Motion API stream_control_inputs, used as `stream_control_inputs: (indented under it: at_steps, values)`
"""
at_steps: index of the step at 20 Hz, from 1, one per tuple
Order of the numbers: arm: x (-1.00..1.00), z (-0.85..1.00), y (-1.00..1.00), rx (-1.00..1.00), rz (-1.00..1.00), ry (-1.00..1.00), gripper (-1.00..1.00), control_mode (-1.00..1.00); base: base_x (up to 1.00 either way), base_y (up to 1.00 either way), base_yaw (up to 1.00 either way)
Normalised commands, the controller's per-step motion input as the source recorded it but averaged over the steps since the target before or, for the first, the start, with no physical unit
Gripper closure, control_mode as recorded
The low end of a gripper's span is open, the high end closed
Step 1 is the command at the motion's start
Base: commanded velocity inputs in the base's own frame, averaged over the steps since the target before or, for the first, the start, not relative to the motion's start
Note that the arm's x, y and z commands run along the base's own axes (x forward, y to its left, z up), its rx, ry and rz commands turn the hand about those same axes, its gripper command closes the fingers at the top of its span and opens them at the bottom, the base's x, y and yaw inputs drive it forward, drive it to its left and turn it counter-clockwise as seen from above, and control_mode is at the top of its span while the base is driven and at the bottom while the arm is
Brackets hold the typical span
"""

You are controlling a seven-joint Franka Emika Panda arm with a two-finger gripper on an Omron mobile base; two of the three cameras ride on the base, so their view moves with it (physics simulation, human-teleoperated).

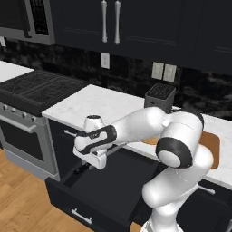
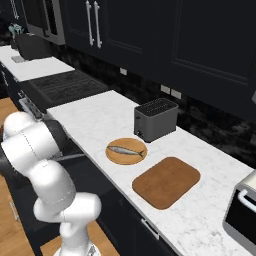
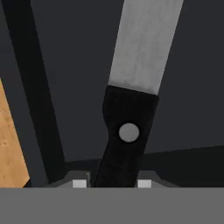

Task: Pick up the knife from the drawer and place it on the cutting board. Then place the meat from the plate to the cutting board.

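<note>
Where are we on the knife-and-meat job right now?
Done: the drawer is pulled open. In hand: the gripper is up above it with the knife handle between its fingers, closed on it; the knife is lifted off the drawer floor. Left: the cutting board is bare, so the knife must go there, then the fish-shaped meat, still on the plate.
</note>
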Motion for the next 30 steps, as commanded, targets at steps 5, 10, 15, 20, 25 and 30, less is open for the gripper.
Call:
stream_control_inputs:
  at_steps: [5,10,15,20,25,30]
  values:
    - [-0.06,0.98,-0.34,-0.01,0.16,0.0,1.0,-1.0,0.0,0.0,0.0]
    - [-0.21,0.28,-1.0,-0.01,0.16,0.0,1.0,-1.0,0.0,0.0,0.0]
    - [0.03,0.11,-1.0,0.0,0.22,0.0,1.0,-1.0,0.0,0.0,0.0]
    - [0.5,0.25,-1.0,0.0,0.15,0.01,1.0,-1.0,0.0,0.0,0.0]
    - [0.11,0.11,-1.0,0.0,0.11,0.0,1.0,-1.0,0.0,0.0,0.0]
    - [-0.03,0.0,-1.0,0.01,0.03,0.0,1.0,-1.0,0.0,0.0,0.0]
